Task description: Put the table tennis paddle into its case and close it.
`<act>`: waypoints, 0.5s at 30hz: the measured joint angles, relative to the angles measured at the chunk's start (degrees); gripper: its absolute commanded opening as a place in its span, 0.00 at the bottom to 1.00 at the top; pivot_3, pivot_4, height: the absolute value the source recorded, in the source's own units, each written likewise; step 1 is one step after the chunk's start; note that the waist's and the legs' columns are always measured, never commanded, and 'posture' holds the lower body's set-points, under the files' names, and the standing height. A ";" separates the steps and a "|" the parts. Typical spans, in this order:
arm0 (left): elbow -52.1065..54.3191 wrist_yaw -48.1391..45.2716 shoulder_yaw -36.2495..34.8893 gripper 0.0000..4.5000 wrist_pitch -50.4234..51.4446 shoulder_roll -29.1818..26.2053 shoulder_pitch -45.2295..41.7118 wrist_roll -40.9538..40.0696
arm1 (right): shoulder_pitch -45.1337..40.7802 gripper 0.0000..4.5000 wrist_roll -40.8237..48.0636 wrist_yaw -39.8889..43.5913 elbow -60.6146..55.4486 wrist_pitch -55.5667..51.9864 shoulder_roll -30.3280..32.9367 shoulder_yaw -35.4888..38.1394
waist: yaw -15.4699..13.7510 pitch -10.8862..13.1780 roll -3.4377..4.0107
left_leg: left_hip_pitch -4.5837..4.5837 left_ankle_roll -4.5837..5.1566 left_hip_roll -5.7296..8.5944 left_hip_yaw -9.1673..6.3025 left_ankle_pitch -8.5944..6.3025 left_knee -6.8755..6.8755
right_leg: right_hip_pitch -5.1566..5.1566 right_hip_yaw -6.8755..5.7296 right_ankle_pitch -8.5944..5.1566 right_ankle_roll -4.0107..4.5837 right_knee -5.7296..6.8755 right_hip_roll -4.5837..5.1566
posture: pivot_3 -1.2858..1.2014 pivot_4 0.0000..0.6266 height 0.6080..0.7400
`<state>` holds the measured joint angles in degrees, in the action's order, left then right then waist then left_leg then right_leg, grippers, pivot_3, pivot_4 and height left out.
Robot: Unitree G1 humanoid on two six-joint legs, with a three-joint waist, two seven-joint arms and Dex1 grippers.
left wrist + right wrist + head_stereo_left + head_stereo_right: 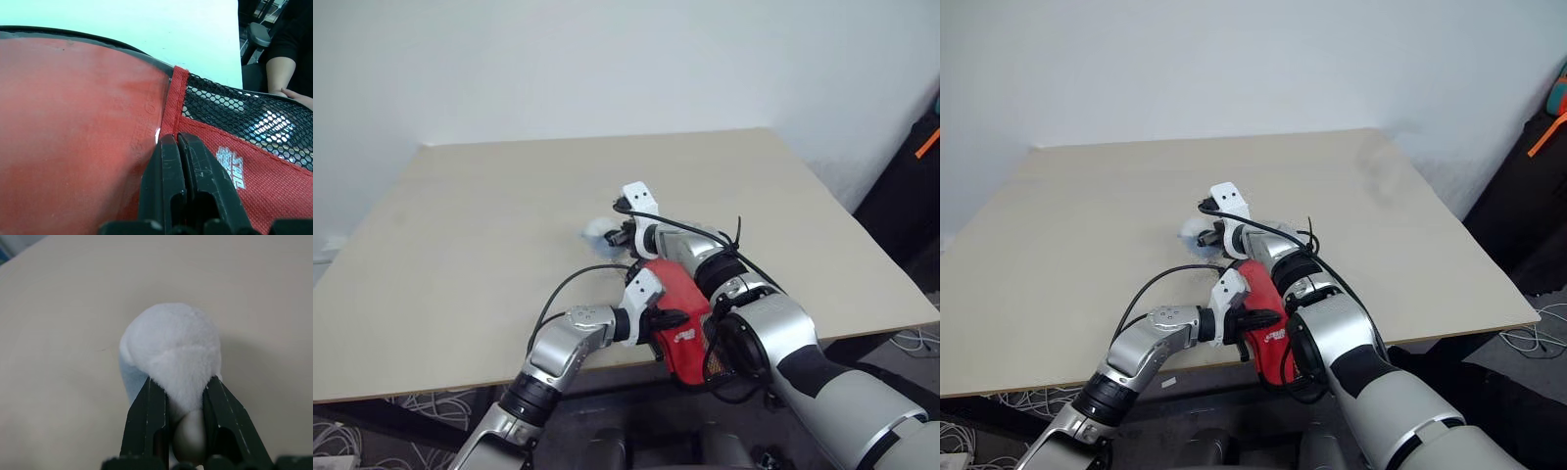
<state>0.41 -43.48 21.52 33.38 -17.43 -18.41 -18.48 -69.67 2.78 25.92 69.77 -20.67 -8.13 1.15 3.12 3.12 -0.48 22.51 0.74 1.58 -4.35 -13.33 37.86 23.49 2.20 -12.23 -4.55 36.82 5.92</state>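
Nearest the lens, left gripper (182,147) pressed fully shut, black fingers (168,176) pinching the case (73,137) at its red-bound seam, just where the plain red panel meets the black mesh panel (244,112). Small white logo (231,166) printed on the red weave beside the fingers. Same case seen from the head camera (680,318) hanging over the near edge of the table (460,245), wedged between both forearms, part on the tabletop and part past the edge. Paddle itself not made out in any view; cannot tell whether inside the case.

Farther onto the table from the case, right gripper (182,396) closed around a fluffy white toy (171,350), fingers (146,421) clamping its narrow lower part, jaws held slightly apart by the plush and by a smooth pale rounded piece (190,435) between them. Pale blue patch showing along one side of the toy. From the head camera, toy (602,233) just beyond the case, at the tip of the right arm, close over the tabletop; contact with the surface unclear.

Black cables looping from both wrists back along the forearms. Beyond the case, beige tabletop running to a plain white wall (607,59). Person's dark-sleeved arm (288,49) visible past the mesh edge of the case, hand resting low.
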 measured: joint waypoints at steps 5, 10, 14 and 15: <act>0.02 -0.04 -0.01 0.00 0.12 0.05 0.00 0.02 | -0.04 0.08 -2.09 -8.75 3.09 3.78 1.53 -0.01 | -0.02 0.00 0.01 | 0.00 0.00 0.00 0.01 0.00 0.00 | 0.00 0.01 0.00 0.01 0.00 0.00 | 0.52 0.00 0.68; 0.02 -0.04 -0.01 0.00 0.15 0.10 0.00 0.03 | -0.03 0.08 -3.59 -13.39 4.45 5.88 3.77 -0.07 | -0.02 0.00 0.01 | 0.00 0.01 0.00 0.02 0.01 0.01 | -0.02 0.02 0.00 0.02 -0.01 0.00 | 0.52 0.00 0.68; 0.01 -0.01 -0.01 0.00 0.20 0.22 0.00 0.06 | 0.00 0.08 -4.63 -14.18 4.81 6.34 6.23 -0.33 | -0.05 0.00 0.01 | 0.00 0.01 0.01 0.02 0.01 0.02 | -0.04 0.02 0.00 0.02 -0.01 0.00 | 0.52 0.00 0.68; 0.01 -0.01 0.00 0.00 0.21 0.24 0.00 0.06 | 0.04 0.08 -4.79 -14.18 4.83 6.44 6.93 -0.40 | -0.06 0.00 0.02 | 0.00 0.01 0.01 0.02 0.01 0.02 | -0.04 0.02 0.01 0.02 -0.02 0.00 | 0.52 0.00 0.68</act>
<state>0.42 -43.49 21.51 33.60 -17.19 -18.41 -18.41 -69.63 -2.02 11.74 74.60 -14.23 -1.21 0.75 3.07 3.11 -0.46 22.51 0.75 1.59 -4.33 -13.33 37.88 23.45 2.22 -12.23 -4.53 36.80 5.92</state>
